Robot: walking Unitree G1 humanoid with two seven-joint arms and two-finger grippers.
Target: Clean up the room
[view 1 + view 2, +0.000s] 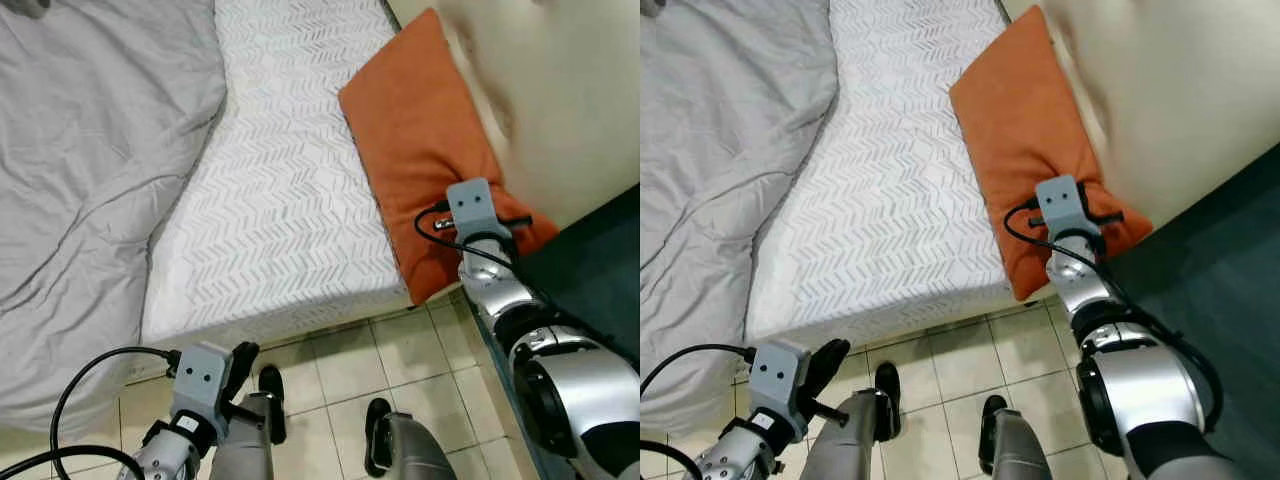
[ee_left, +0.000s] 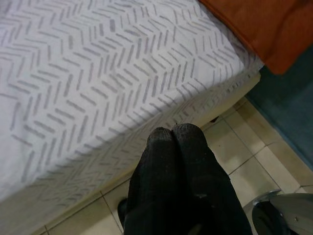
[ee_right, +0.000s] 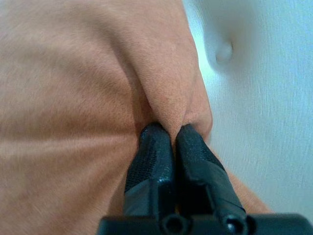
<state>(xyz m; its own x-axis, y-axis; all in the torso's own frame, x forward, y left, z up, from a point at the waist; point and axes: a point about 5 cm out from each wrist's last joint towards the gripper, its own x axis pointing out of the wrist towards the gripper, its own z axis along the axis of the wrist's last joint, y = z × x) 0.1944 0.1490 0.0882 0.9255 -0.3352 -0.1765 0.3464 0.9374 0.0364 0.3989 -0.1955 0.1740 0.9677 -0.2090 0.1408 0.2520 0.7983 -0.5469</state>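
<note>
An orange pillow (image 1: 420, 130) lies at the right side of the bed's white patterned mattress (image 1: 280, 180), leaning against the cream headboard (image 1: 560, 90). My right gripper (image 3: 167, 131) is shut on a pinched fold of the orange pillow (image 3: 73, 88) near its lower corner; its wrist camera block (image 1: 478, 208) shows in the head views. My left gripper (image 2: 172, 133) is shut with nothing in it, high over the tiled floor by the mattress edge (image 2: 146, 142); its fingers (image 1: 243, 362) point toward the bed.
A grey duvet (image 1: 90, 170) covers the left half of the bed and hangs over its edge. A dark teal surface (image 1: 590, 270) lies to the right of the pillow. My feet (image 1: 272, 390) stand on beige floor tiles (image 1: 340, 370) right by the bed.
</note>
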